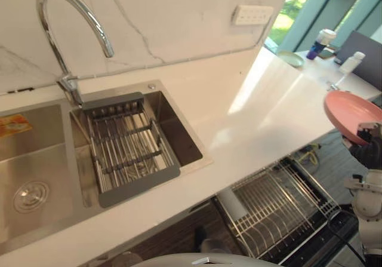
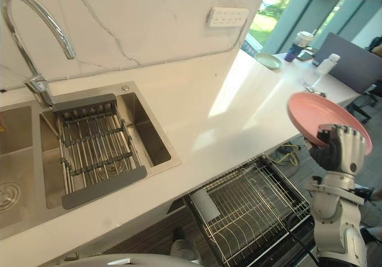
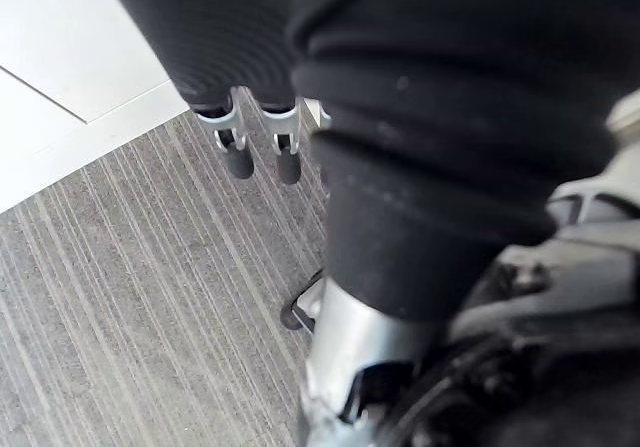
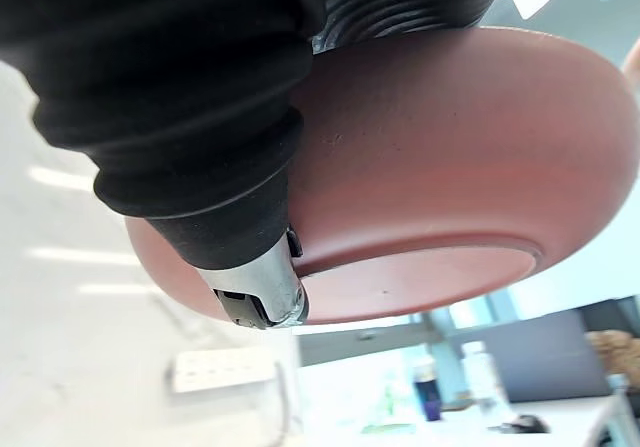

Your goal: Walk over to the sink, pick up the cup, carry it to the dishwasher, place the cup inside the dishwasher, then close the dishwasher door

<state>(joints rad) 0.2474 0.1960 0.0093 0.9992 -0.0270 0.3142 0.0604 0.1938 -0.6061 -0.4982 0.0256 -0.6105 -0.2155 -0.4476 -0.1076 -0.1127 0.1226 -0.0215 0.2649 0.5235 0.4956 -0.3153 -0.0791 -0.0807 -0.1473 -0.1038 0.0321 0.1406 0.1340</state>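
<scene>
My right hand (image 2: 341,149) is raised at the far right, beyond the counter's end, with its fingers curled on the rim of a pink plate (image 2: 319,113). The plate (image 4: 450,187) is tilted, and its underside shows in the right wrist view. No cup shows in either hand. Below the counter the dishwasher stands open, its wire rack (image 1: 280,207) pulled out below and left of the plate. A white cylinder (image 1: 231,202) lies at the rack's left end. My left hand (image 3: 240,157) hangs over grey striped floor with its fingers straight.
A steel sink (image 1: 36,153) with a curved faucet (image 1: 71,16) and a grey drain rack (image 1: 128,147) is set in the white counter (image 1: 262,106). At the far end are a green dish (image 1: 290,58), a bottle (image 1: 352,61) and a wall outlet (image 1: 252,14).
</scene>
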